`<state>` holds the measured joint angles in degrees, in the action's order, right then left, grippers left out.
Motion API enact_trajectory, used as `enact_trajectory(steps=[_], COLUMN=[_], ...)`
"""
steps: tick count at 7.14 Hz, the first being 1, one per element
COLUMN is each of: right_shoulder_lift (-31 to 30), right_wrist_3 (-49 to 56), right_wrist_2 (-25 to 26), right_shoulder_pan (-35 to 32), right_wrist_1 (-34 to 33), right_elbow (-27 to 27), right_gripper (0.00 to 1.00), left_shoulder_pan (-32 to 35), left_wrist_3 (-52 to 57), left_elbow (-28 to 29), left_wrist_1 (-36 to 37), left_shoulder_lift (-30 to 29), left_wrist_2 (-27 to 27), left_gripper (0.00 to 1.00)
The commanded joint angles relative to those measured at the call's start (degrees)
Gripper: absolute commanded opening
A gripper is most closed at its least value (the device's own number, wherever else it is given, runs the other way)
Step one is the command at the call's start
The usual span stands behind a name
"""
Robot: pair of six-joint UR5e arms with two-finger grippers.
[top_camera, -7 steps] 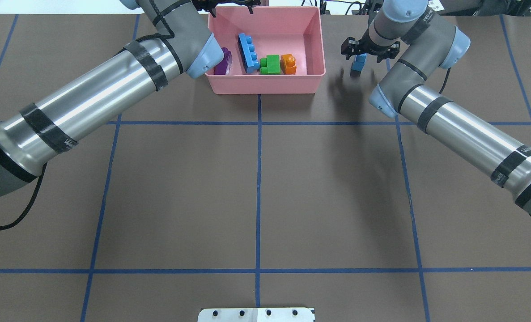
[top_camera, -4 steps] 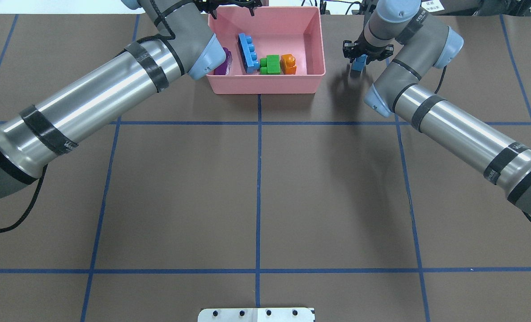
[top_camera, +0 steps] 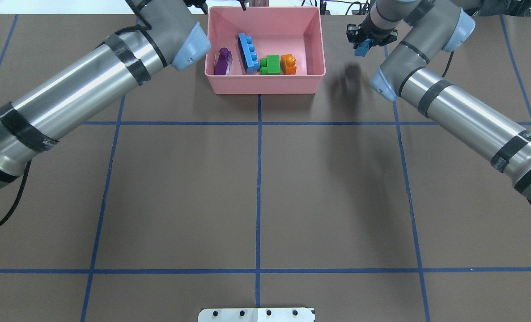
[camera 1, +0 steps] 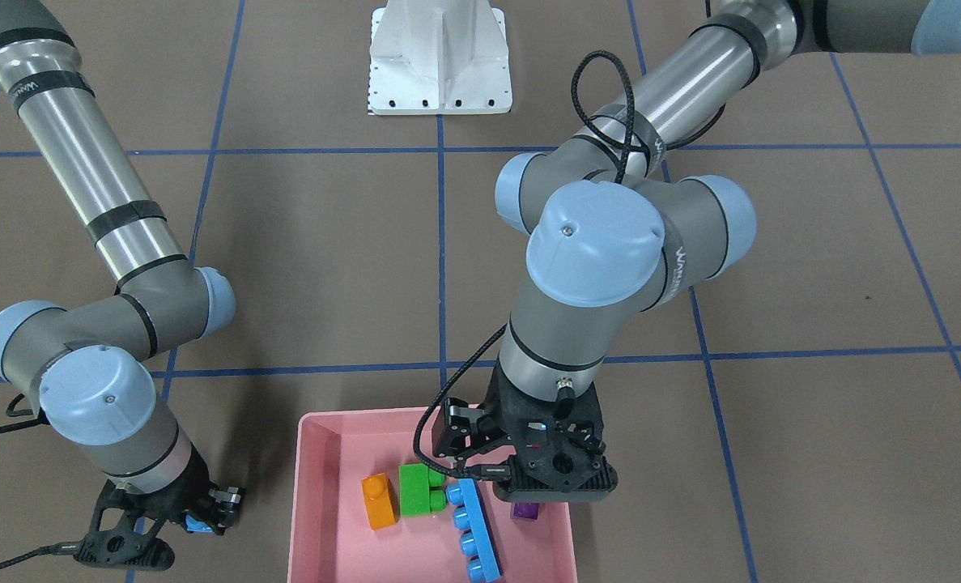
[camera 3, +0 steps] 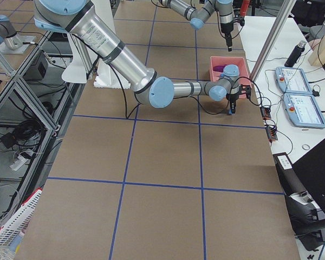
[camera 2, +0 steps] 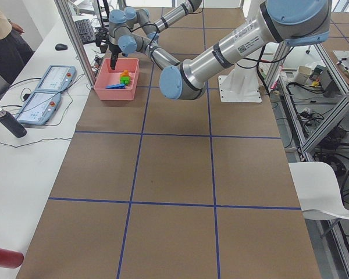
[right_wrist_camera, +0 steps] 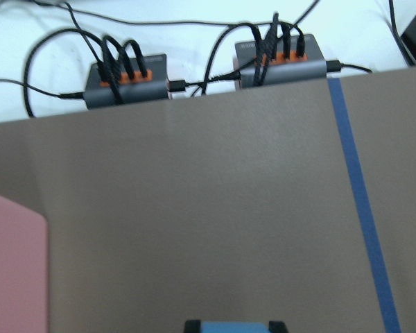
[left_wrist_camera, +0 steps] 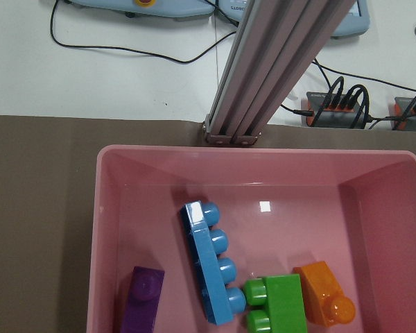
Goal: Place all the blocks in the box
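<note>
The box (top_camera: 265, 85) sits at the top middle of the overhead view. My left gripper (camera 1: 529, 468) hangs over it with jaws spread wide and nothing between them. My right gripper (top_camera: 364, 41) is in the upper right of that view, beside the box but outside it, pinched narrow on the one piece not yet in. Four pieces lie on the box floor: the long brick (top_camera: 248, 52) at centre left, the green brick (top_camera: 270, 64) just right of it, the purple brick (top_camera: 223, 61) against the left wall, and the orange brick (top_camera: 288, 63) touching the green one. Smallest is the small blue brick (top_camera: 362, 48), held in the right gripper and, judging by its shadow lying apart on the table (top_camera: 265, 188), lifted clear. I expect it to be very light, hard and stiff, with slick moulded sides, and not fragile. I would hold it across two flat opposite faces, never on the stud. Being so small, it could twist between the pads, so I would let it go low over the bare back part of the floor.
</note>
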<state>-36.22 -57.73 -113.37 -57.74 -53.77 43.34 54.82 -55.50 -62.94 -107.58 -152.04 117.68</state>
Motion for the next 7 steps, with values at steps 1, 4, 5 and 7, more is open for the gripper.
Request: enact_trajectory(steps=[1, 4, 5, 7], right_shoulder_lift=[6.5, 8.9, 8.9, 8.0], right_wrist_3=[-1.7, -13.2, -13.4, -13.8], right_wrist_2=[-2.6, 1.5, 4.8, 6.0], right_shoulder_pan=[-1.6, 5.5, 8.1, 10.5], right_wrist_1=[-10.8, -10.8, -10.7, -11.0], right_elbow=[3.4, 5.3, 5.4, 8.0], right_gripper=[0.00, 0.00, 0.00, 0.99], left_shoulder_pan=[4.1, 12.5, 16.6, 22.4], left_wrist_3=[12.4, 34.0, 40.6, 49.1], left_elbow=[-15.9, -34.1, -36.4, -39.2], left_wrist_1=[13.8, 25.4, 25.5, 25.5], left_shoulder_lift=[10.0, 27.9, 32.5, 40.2], left_wrist_2=[2.0, 5.2, 7.8, 8.4], left_gripper=[1.00, 1.00, 1.00, 1.00])
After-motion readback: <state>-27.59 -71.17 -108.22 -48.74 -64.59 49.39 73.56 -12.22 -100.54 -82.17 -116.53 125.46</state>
